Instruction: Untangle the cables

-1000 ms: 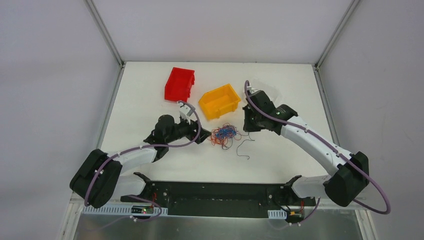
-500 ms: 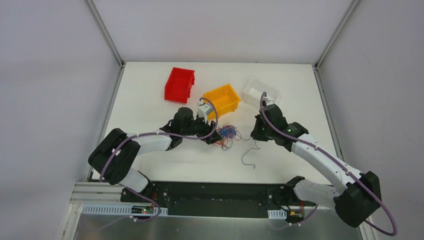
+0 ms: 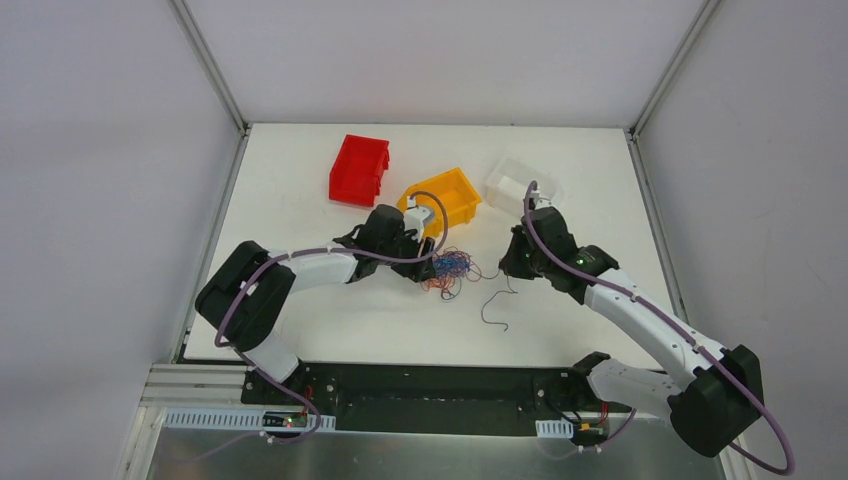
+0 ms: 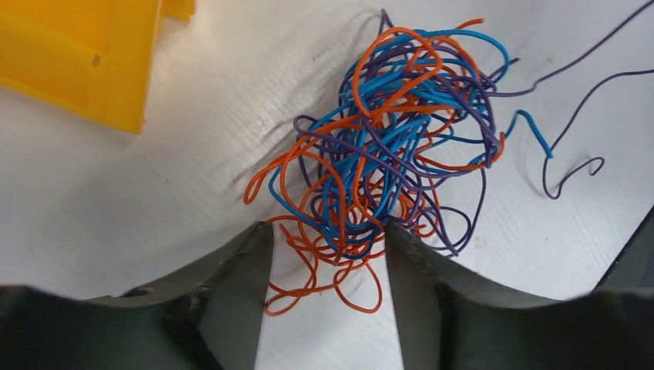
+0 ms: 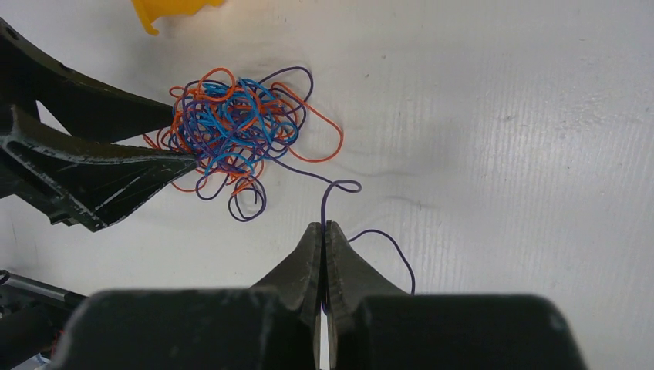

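My left fingers [image 4: 231,277] spread astride the cables [image 4: 385,139] | right fingers [image 5: 307,262] pressed together, seemingly pinching purple strand [image 5: 323,206] | risk: pulling unpinned clump tightens knots

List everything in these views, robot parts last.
cable tangle: one knot of many strands, blue, orange and purple, mid-table in front of the yellow bin
purple cable: one, trailing from the tangle toward the right arm
red bin: one, red, far left of the table
yellow bin: one, yellow, far centre
clear bin: one, translucent white, far right
table: one, white, under everything
left pincer: one, dark, open, fingers either side of the tangle's near edge
right pincer: one, dark, shut on the purple cable
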`<state>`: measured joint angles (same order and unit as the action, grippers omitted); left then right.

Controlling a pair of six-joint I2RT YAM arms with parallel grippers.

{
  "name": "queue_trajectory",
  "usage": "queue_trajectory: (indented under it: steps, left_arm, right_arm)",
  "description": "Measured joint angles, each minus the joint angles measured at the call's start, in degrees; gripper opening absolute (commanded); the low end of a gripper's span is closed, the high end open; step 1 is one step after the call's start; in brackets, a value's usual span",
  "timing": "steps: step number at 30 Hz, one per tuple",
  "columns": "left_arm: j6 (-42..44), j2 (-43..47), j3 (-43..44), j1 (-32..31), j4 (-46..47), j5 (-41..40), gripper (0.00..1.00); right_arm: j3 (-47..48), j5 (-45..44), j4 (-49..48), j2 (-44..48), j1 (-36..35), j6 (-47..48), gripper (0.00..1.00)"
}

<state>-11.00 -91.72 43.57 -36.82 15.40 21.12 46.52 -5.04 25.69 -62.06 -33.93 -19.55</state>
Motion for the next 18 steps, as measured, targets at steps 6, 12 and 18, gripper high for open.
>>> queue_trajectory:
  steps: [6, 12, 18]
  left_arm:
    - [0.8, -1.9, 2.7, 0.0, -5.8, -2.6, 0.0]
    - [0.0, 0.4, 2.2, 0.9, -7.7, -8.8, 0.0]
    - [-2.0, 10.3, -3.5, 3.2, -8.0, -20.5, 0.0]
  right_arm:
    - [-0.7, 0.5, -0.9, 0.0, 0.9, -1.3, 0.0]
    - [-3.8, -4.0, -0.7, 1.6, 5.2, -5.1, 0.0]
    - [-8.1, -11.6, 1.1, 7.2, 12.6, -11.3, 0.0]
